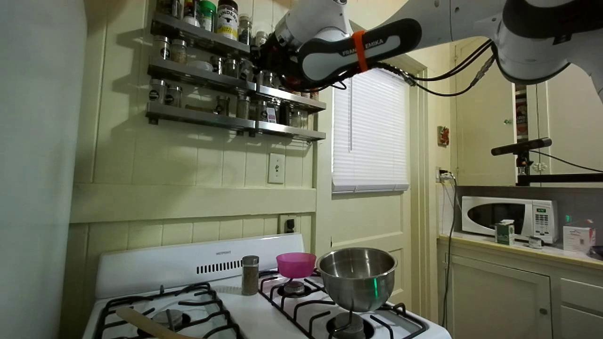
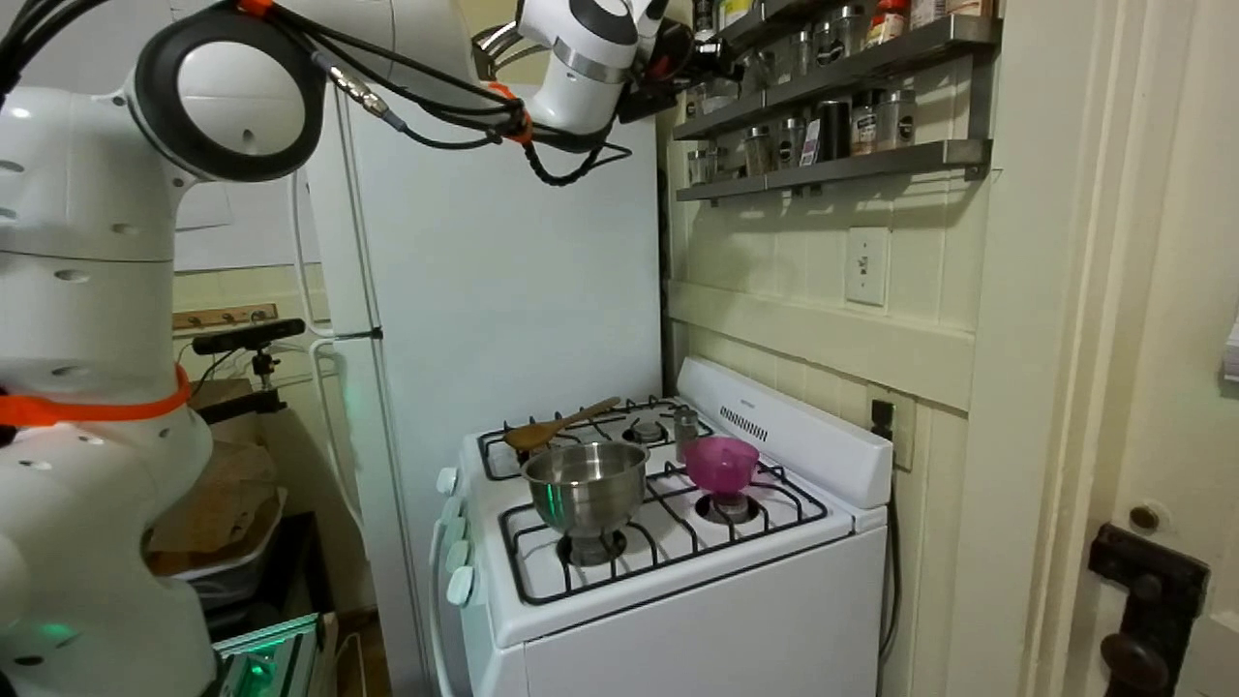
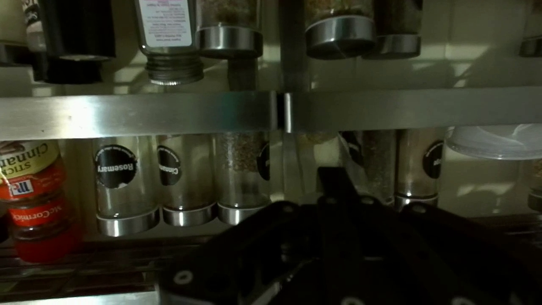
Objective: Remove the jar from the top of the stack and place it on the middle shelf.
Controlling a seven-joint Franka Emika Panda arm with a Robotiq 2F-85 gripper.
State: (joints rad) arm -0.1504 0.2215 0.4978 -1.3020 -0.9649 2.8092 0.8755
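Observation:
The middle shelf (image 1: 202, 76) crosses the wall in both exterior views; in the wrist view, which is upside down, its steel rail (image 3: 148, 115) spans the picture. My gripper (image 3: 332, 173) reaches in above this rail, its dark jaws together and nothing seen between them. Just beyond the fingertips a dim see-through jar (image 3: 353, 159) leans at a slant; whether they touch I cannot tell. Nor can I tell if it came from the stack. On the stove, a slim brown-filled jar with a silver cap (image 1: 250, 278) stands upright between the burners.
Capped jars, among them a Rosemary jar (image 3: 123, 182), fill the shelf on either side, and a clear dish (image 3: 499, 142) sits there too. The top shelf (image 1: 202, 35) and bottom shelf (image 1: 202, 116) bound the space. A steel pot (image 2: 586, 489) and pink bowl (image 1: 296, 264) rest on the stove.

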